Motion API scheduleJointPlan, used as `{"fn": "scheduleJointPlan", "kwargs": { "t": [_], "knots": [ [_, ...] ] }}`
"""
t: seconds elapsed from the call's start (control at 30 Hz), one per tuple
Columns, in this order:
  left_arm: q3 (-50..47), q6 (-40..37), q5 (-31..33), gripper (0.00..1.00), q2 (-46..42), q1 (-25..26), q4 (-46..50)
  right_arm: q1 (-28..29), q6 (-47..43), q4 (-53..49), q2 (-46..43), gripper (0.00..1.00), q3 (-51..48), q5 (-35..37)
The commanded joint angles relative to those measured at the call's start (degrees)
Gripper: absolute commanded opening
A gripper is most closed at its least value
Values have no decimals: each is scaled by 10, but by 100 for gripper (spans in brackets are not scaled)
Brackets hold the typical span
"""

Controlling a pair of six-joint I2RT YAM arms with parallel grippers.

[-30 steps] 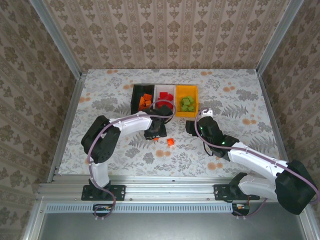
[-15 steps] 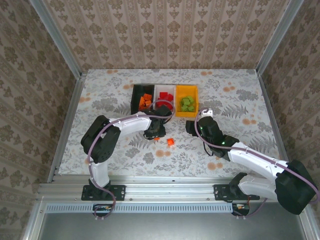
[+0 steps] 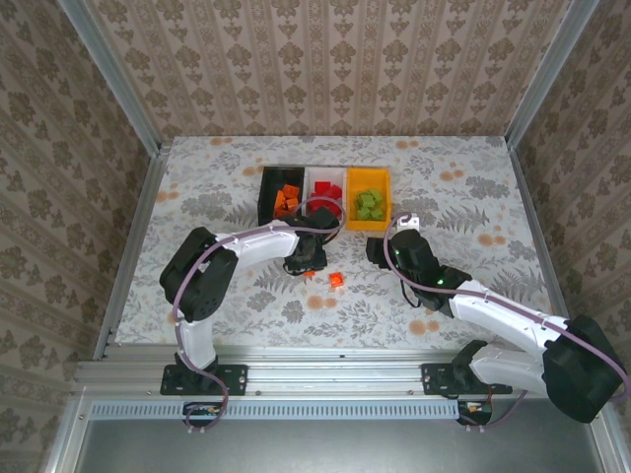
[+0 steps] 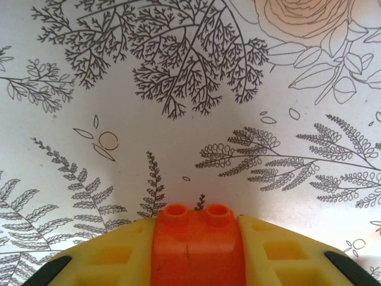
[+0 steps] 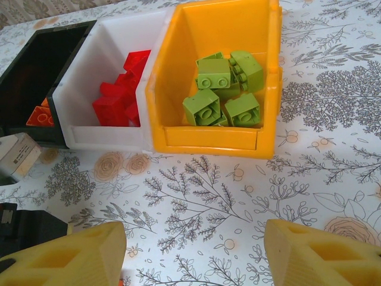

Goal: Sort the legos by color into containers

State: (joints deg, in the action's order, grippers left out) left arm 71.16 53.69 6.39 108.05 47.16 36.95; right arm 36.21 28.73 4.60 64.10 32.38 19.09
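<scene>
My left gripper [image 4: 196, 257] is shut on an orange lego [image 4: 196, 244], whose two studs point to the top of the wrist view, just above the flowered table. From above, the left gripper [image 3: 306, 260] sits just in front of the black bin [image 3: 266, 197]. A red-orange lego [image 3: 336, 280] lies loose on the table to its right. My right gripper [image 5: 196, 253] is open with nothing between its fingers, in front of the orange-yellow bin [image 5: 208, 140]. That bin holds green legos [image 5: 226, 89]. The white bin [image 5: 101, 138] holds red legos [image 5: 122, 95]. The black bin [image 5: 36, 59] holds orange legos [image 5: 38, 116].
The three bins stand side by side at the middle back of the table [image 3: 473, 197]. Patterned walls close in the table on the left, back and right. Both arms reach toward the centre, with the loose lego between them.
The left gripper has closed. The right arm and the loose lego have not moved.
</scene>
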Motion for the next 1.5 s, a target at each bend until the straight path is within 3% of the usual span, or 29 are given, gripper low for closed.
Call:
{"fn": "scheduleJointPlan", "kwargs": {
  "t": [0.0, 0.17, 0.33, 0.6, 0.83, 0.93, 1.07, 1.23, 1.47],
  "knots": [
    [38, -32, 20, 33, -30, -2, 43, -1, 2, 12, -8, 64, -6, -2],
    [103, -85, 34, 33, -47, -43, 85, -1, 1, 14, -6, 64, -7, 0],
    [184, -143, 29, 33, -37, -118, 108, -1, -1, 14, -6, 64, -7, 3],
    [369, -211, -4, 34, 95, -194, 147, -1, -3, 14, -4, 64, -7, 5],
    [450, -197, -2, 34, 185, -225, 154, -1, -5, 13, -4, 64, -7, 6],
    [453, -198, -25, 40, 193, -227, 138, -1, -5, 14, -2, 64, -7, 6],
    [454, -200, -28, 61, 182, -225, 149, -1, -5, 14, 1, 64, -4, 5],
    [420, -211, -28, 78, 111, -215, 133, -1, -4, 16, 2, 64, -6, 1],
    [238, -167, -38, 85, -26, -100, 43, -1, 2, 11, 2, 64, -6, 19]
  ]
}}
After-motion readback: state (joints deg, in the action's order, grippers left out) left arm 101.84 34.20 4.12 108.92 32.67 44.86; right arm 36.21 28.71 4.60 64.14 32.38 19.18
